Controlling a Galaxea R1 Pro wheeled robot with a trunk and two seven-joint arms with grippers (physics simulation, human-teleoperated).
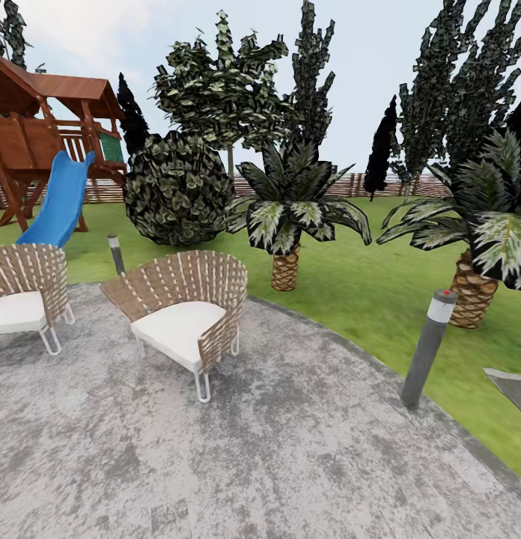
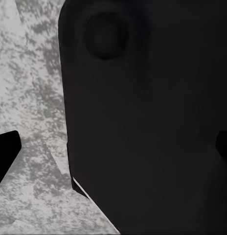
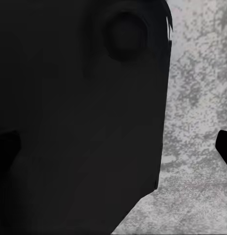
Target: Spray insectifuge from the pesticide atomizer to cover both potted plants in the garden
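Note:
I am in the garden, on a round grey paved patio [image 1: 275,449] bordered by green lawn [image 1: 365,284], with a brown slatted fence [image 1: 350,184] far behind. The pesticide atomizer and both potted plants are out of view. My left gripper [image 2: 113,149] is open, its dark fingertips [image 2: 6,152] wide apart at the picture's edges, with the robot's black body and patio stone behind. My right gripper [image 3: 113,147] is open too, its fingertips [image 3: 224,147] spread, holding nothing.
Two woven chairs with white cushions [image 1: 187,311] [image 1: 25,296] stand on the patio. Grey bollard lamps [image 1: 427,346] [image 1: 115,253] mark its edge. Palms [image 1: 290,217] [image 1: 477,232], a dark bush [image 1: 177,191], a stepping slab [image 1: 513,385] and a playset with a blue slide [image 1: 58,196] are on the lawn.

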